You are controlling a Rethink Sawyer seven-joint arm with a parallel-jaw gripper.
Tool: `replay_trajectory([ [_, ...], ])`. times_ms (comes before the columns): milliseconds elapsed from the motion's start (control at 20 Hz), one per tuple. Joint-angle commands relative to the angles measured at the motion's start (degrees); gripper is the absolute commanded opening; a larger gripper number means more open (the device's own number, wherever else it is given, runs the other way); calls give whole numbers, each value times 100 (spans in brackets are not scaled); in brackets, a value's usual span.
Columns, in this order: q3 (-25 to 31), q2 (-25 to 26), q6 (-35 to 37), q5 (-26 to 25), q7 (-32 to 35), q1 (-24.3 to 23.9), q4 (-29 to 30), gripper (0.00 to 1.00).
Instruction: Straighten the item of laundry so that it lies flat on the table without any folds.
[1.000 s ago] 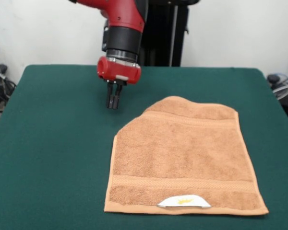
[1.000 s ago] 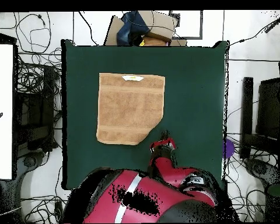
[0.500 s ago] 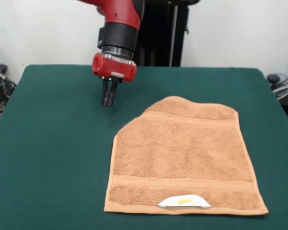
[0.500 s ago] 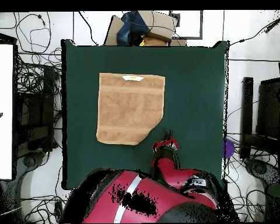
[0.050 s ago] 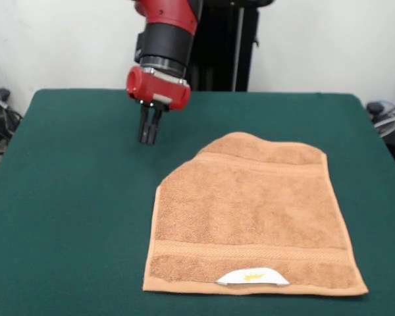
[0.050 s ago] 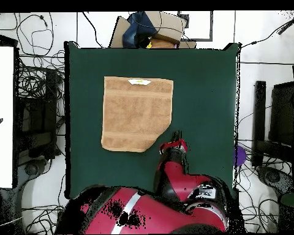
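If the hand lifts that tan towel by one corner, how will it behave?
The towel is probably floppy: one far corner already lies folded, so it would drape rather than hold shape. Its looped pile on the felt table suggests it drags, not slides. It looks light.

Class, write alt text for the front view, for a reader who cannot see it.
A tan towel lies on a green table with one far corner folded under, its white label at the near edge. The red arm's gripper hangs shut above bare table beside that corner, holding nothing.

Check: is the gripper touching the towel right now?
No, the gripper hangs over bare green table, clearly apart from the towel.
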Motion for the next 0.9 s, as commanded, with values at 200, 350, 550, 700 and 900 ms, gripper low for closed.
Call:
replay_trajectory([
  [200, -8, -566, 826, 753, 861, 846, 533, 0],
  [350, -125, -565, 798, 980, 856, 1100, 678, 0],
  [550, -285, -646, 845, 1073, 862, 1336, 926, 0],
  [700, -320, -735, 874, 1060, 905, 1410, 1083, 0],
  [900, -347, -507, 721, 1416, 935, 1618, 1115, 0],
])
